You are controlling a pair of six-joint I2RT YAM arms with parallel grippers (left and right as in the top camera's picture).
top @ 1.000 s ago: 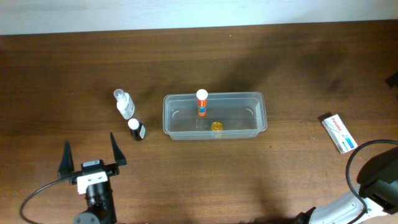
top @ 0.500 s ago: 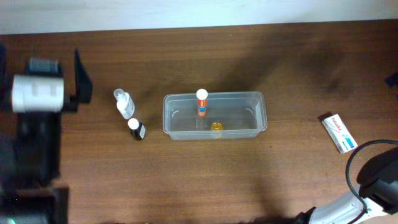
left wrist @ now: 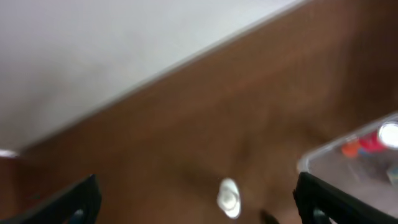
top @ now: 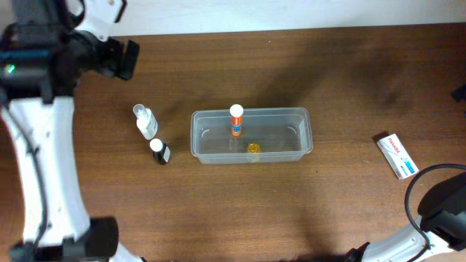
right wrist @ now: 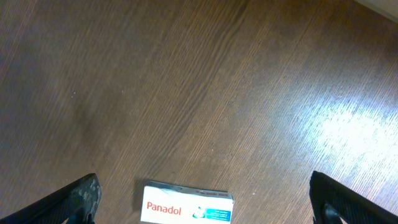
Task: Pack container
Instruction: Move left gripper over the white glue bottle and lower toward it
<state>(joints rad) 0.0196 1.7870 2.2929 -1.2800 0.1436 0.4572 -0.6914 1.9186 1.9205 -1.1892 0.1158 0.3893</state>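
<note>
Container [top: 306, 138] at mid-table, a tube [top: 236, 120] upright inside; we see the left gripper [left wrist: 196, 190] and right gripper [right wrist: 204, 180] both spread wide, holding nothing. We judge the chief risk to be the left gripper tipping the spray bottle [top: 145, 121] or its close neighbour, the small bottle [top: 159, 151], on approach.

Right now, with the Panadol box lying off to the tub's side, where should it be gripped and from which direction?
Take the Panadol box across its narrow width at mid-length, coming straight down. It lies flat and diagonal on the table, so its two long sides give the narrowest span to close on. The open right gripper would likely need to turn to straddle them.
</note>
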